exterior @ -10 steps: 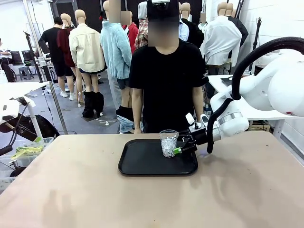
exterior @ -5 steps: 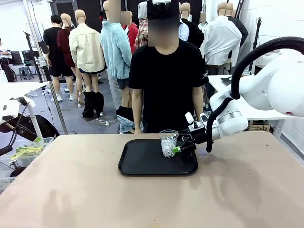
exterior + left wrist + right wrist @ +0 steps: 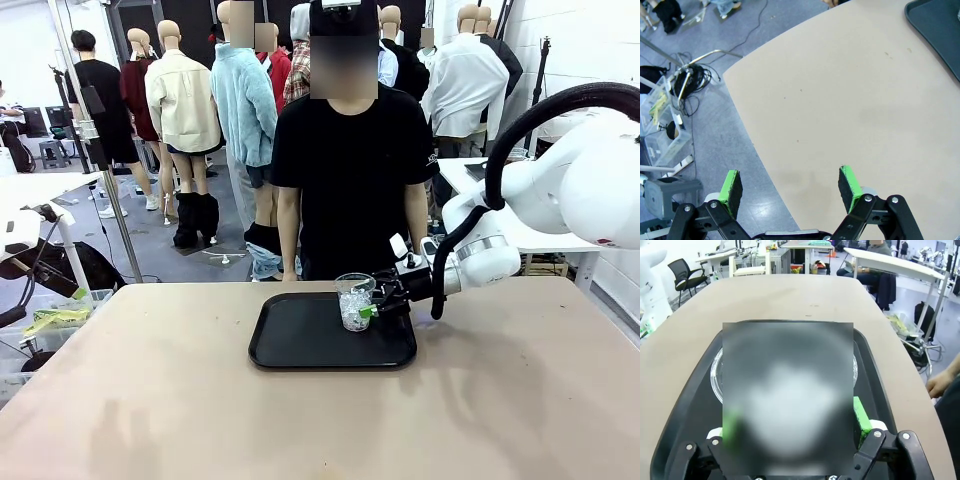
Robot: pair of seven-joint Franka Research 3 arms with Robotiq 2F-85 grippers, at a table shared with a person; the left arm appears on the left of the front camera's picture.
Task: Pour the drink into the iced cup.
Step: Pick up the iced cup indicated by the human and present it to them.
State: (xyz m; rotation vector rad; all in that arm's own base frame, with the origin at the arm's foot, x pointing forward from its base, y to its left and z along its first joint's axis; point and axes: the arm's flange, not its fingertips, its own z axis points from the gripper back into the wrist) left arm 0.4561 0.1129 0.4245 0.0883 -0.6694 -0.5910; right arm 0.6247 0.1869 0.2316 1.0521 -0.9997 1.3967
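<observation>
The iced cup (image 3: 355, 298) is clear plastic with ice in it and stands upright on the far right part of a black tray (image 3: 300, 350). My right gripper (image 3: 371, 309) reaches in from the right at cup height, open, with a green-padded finger on each side of the cup's lower half. In the right wrist view the cup's rim (image 3: 715, 375) shows between the fingers of the right gripper (image 3: 797, 416), above the tray (image 3: 687, 405). My left gripper (image 3: 790, 176) hangs open and empty over the table's edge. No other drink is in view.
A person in a black shirt (image 3: 350, 170) stands at the far side just behind the tray, one hand (image 3: 940, 382) by the table edge. The tan table (image 3: 150, 400) stretches bare around the tray; its rounded corner (image 3: 740, 85) borders floor with cables and a bin.
My right gripper has slid a little to the left and closer around the cup. The cup and tray have stayed put.
</observation>
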